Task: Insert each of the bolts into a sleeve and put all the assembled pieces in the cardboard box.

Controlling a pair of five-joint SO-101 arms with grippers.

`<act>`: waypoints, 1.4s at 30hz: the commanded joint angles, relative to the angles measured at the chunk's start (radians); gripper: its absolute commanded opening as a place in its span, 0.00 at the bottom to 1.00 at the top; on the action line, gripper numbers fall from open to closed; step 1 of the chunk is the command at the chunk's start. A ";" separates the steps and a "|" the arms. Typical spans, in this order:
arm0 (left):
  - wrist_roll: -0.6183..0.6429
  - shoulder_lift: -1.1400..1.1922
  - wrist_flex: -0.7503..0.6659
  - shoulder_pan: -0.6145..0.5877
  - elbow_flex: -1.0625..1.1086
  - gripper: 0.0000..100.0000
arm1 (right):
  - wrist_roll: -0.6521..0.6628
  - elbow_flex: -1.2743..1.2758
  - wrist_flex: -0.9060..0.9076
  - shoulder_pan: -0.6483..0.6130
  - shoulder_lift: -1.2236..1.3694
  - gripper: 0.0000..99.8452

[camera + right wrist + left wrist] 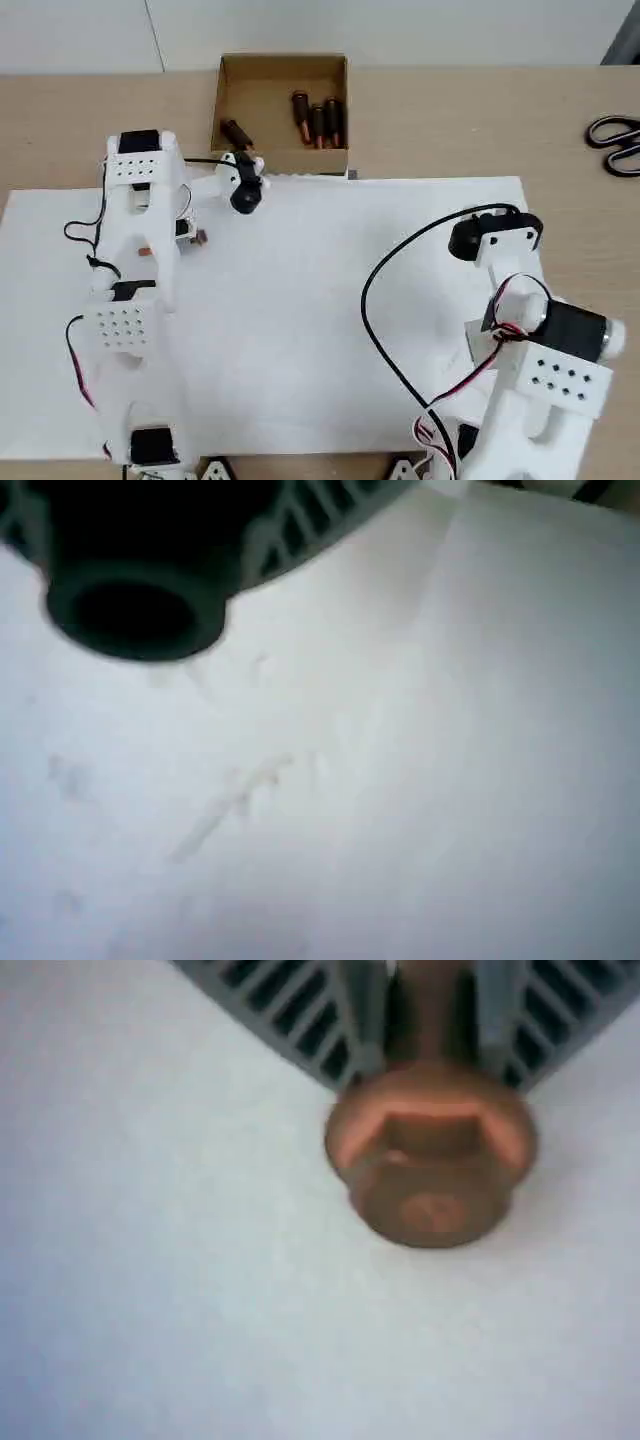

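Observation:
A copper bolt (432, 1160) is clamped by its shank between the grey ribbed fingers (290, 1020) of my left gripper (430, 1030), its hex head hanging just above the white paper. In the high view that gripper (192, 233) sits at the paper's left, below the cardboard box (283, 62). A black sleeve (135, 615) is held in my right gripper (150, 530), open end outward, close over the paper. The right arm (520, 300) stands at the paper's right side. Several assembled dark-and-copper pieces (318, 120) lie in the box.
The white paper sheet (320, 330) covers most of the wooden table between the arms. Black-handled scissors (615, 140) lie at the far right edge. A black cable (375, 300) loops over the paper near the right arm.

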 commanded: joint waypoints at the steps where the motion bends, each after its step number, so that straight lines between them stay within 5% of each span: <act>1: -0.014 -0.009 0.008 0.029 -0.015 0.01 | -0.008 -0.005 -0.004 0.005 -0.019 0.00; 9: 0.048 -0.141 0.034 0.043 -0.024 0.01 | -0.008 -0.025 -0.004 0.004 -0.021 0.00; 17: 0.242 -0.381 0.034 0.046 0.013 0.01 | -0.002 -0.189 0.035 -0.002 -0.021 0.00; 25: 0.390 -0.746 0.034 0.051 0.248 0.01 | -0.006 -0.259 0.047 -0.165 -0.022 0.00; 33: 0.580 -1.140 0.029 0.150 0.529 0.01 | -0.005 -0.267 0.010 -0.179 -0.110 0.00; 38: 0.585 -1.284 -0.115 0.192 0.671 0.01 | -0.002 -0.256 0.007 -0.177 -0.120 0.00; 42: 0.720 -1.398 -0.311 0.190 0.803 0.01 | -0.005 -0.167 -0.067 -0.177 -0.131 0.00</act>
